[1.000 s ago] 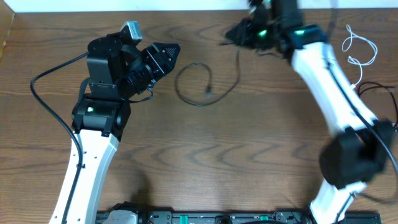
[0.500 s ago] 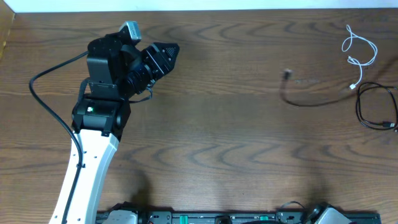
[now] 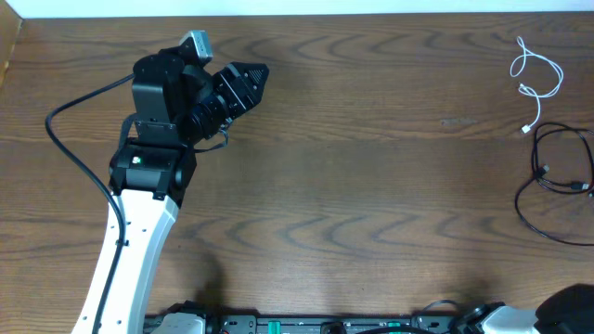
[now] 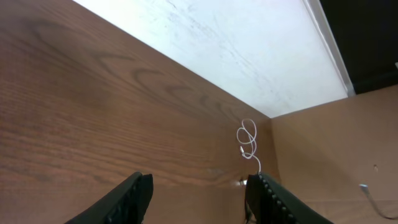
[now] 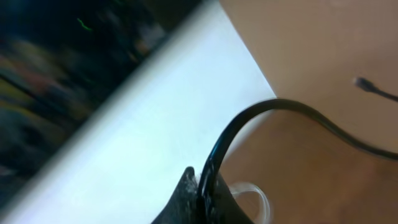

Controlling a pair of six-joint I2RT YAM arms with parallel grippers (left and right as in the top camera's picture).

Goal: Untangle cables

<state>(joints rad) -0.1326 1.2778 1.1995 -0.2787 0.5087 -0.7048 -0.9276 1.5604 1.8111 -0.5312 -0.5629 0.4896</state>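
The white cable (image 3: 536,79) lies in loose loops at the table's far right; it also shows in the left wrist view (image 4: 249,142). Two black cables lie looped at the right edge, below the white one and apart from it. My left gripper (image 3: 249,82) is open and empty, hovering at the left of the table, far from all three cables; its jaws show in the left wrist view (image 4: 199,193). In the right wrist view my right gripper (image 5: 208,198) is shut on a black cable (image 5: 292,109), with a white loop (image 5: 260,196) behind it. The right gripper is outside the overhead view.
A thick black robot wire (image 3: 70,139) loops beside the left arm. The white wall strip (image 4: 236,43) borders the table's far edge. A dark part of the right arm (image 3: 571,311) shows at the bottom right corner.
My right arm has swung out of the overhead view to the right, dragging a black cable from the table's middle to the right edge. The left arm has barely moved.
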